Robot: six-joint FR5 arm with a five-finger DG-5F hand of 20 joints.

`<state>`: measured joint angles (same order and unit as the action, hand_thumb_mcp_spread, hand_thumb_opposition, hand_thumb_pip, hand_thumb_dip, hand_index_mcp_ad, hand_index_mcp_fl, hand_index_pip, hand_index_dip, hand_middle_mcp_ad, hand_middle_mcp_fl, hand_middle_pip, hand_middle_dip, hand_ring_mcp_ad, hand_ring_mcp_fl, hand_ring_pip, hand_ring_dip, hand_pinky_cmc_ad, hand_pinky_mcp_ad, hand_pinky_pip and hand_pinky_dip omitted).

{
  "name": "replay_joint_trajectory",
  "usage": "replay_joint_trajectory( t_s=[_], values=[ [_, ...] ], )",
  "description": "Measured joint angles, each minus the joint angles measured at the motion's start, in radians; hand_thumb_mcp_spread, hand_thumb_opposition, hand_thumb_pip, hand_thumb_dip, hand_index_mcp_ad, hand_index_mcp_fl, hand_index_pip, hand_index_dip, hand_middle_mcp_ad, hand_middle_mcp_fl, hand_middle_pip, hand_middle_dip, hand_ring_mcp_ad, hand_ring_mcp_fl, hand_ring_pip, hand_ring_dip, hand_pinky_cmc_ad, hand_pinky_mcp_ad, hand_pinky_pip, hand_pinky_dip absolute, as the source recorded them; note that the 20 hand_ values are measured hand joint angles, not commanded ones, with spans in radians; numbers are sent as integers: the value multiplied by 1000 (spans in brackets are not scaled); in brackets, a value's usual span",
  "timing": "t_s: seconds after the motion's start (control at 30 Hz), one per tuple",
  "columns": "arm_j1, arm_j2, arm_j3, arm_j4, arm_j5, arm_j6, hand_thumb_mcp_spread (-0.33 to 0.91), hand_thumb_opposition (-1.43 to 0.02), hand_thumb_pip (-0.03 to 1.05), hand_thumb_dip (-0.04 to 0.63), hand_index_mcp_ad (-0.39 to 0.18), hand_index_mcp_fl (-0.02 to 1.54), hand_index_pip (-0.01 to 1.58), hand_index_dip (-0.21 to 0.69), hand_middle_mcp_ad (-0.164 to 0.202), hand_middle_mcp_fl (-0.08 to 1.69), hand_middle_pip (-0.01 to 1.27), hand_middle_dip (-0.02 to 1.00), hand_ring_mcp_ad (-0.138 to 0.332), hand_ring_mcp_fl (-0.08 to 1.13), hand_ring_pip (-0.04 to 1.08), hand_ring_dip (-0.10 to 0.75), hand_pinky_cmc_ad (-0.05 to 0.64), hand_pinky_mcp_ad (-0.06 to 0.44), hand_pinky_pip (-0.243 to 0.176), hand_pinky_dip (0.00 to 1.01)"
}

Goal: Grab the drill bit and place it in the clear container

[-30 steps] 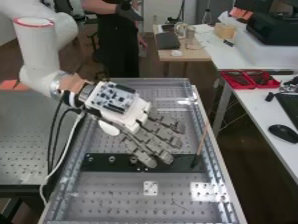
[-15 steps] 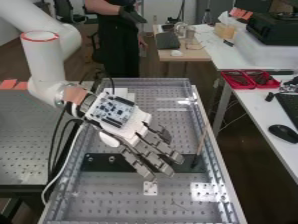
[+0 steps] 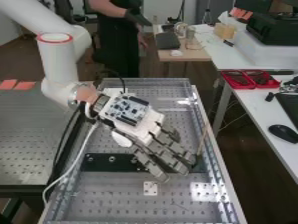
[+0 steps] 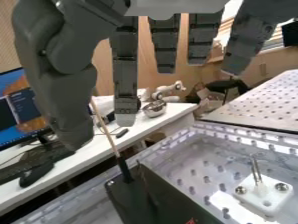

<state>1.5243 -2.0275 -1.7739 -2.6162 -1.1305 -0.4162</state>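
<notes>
The arm (image 3: 58, 60) comes in from the upper left of the high view and holds its hand (image 3: 143, 125), palm side down, above the perforated table (image 3: 113, 200). The fingers are open, nearly straight and slightly spread, slanting down toward the lower right of that view, and they grip nothing. A circuit board (image 3: 128, 110) sits on the back of the hand. Below the fingers, a black strip (image 3: 116, 161) with round holes lies across the table. At the strip's right end in the high view stands a thin tan rod (image 3: 202, 142) with a dark lower part, seemingly the drill bit, though its tip is too small to make out. The rod leans a little, its upper end toward the right in that view, and is near the fingertips. In the wrist view, the hand (image 4: 56, 75) has its thumb apart from the straight fingers, and the rod's dark lower part meets the black strip. I cannot tell which thing is the clear container. Also on the table is a white plate (image 3: 151, 188), from which metal prongs (image 4: 256, 170) rise. On the white desk to the right in the high view are red trays (image 3: 249, 86) and a black mouse (image 3: 284, 133).
</notes>
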Motion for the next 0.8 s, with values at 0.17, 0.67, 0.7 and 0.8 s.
replay_joint_trajectory(
  t_s=[0.17, 0.67, 0.7, 0.8],
  values=[
    [-12, -42, 43, 1, -1, -13, 431, -791, 541, 211, -87, 405, 864, 297, 113, 117, 140, 126, 162, 14, 96, 31, 393, 291, -89, 187],
    [-87, -92, 60, 46, -65, 4, 447, -803, 541, 237, -87, 356, 1052, 297, 113, 155, 140, 140, 162, 14, 96, 35, 391, 295, -75, 190],
    [-88, -93, 58, 48, -66, 4, 447, -803, 541, 237, -87, 356, 1054, 300, 113, 155, 140, 145, 162, 14, 96, 35, 391, 295, -75, 190],
    [-91, -95, 55, 46, -76, 4, 447, -803, 541, 237, -89, 356, 1056, 288, 113, 155, 140, 155, 162, 14, 98, 37, 389, 291, -75, 188]
  ],
)
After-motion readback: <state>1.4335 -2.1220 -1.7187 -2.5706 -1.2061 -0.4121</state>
